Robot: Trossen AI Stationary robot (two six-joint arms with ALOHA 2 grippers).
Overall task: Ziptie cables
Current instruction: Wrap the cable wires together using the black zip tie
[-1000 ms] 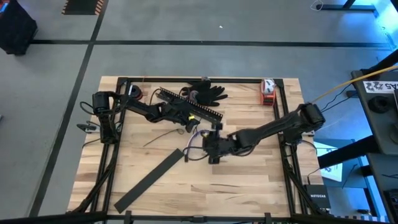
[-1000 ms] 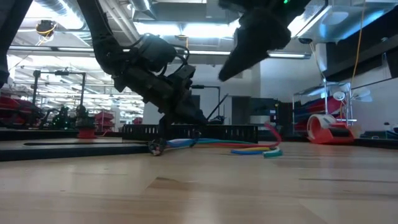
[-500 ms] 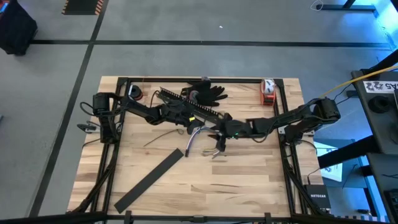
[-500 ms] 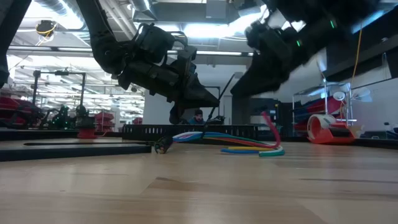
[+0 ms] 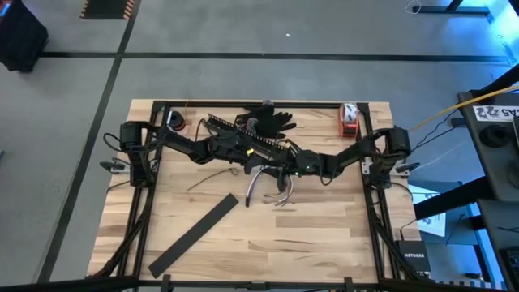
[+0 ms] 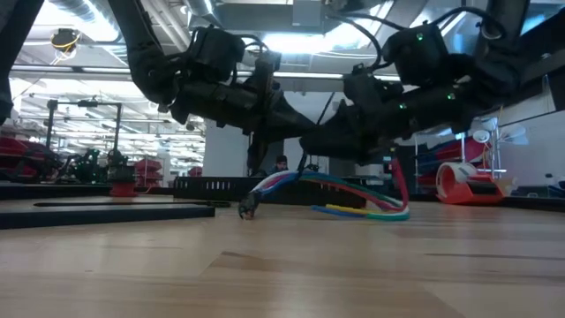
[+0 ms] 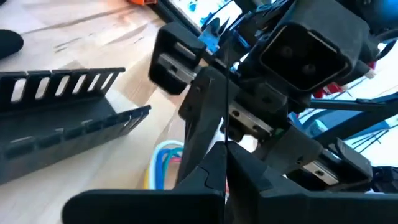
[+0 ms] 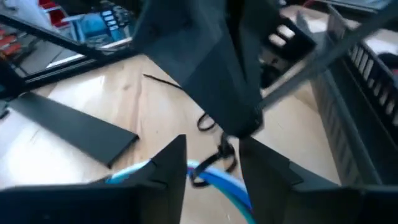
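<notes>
The cables, a bundle of blue, red, green and yellow wires, arch up near the table's middle; both ends, one a dark tip, rest on the wood. My left gripper hovers just above the arch, shut on the ziptie, a hair-thin dark strip. My right gripper stands open and nearly level, tip to tip with the left one. Its fingers flank the left fingertips and the strip. Whether they touch the ziptie cannot be told. My left gripper pinches the ziptie between its two shut fingertips, and the strip runs straight out beyond them toward the right gripper. The fingers come nearly level from the table's left. A thin dark line drops from the tips to the raised cables.
A long comb-slotted black bar lies just beyond the grippers, with black gloves behind it. A flat black strip lies slantwise at the near left. A red-and-white object and a red roll sit at the far edge.
My right gripper has swung down and toward the far edge, tipping from pointing down over the cables to nearly level, and has come up against the left gripper's tips. My left gripper has risen a little and tipped upward. The cables' middle has lifted into an arch; their ends stay on the table.
</notes>
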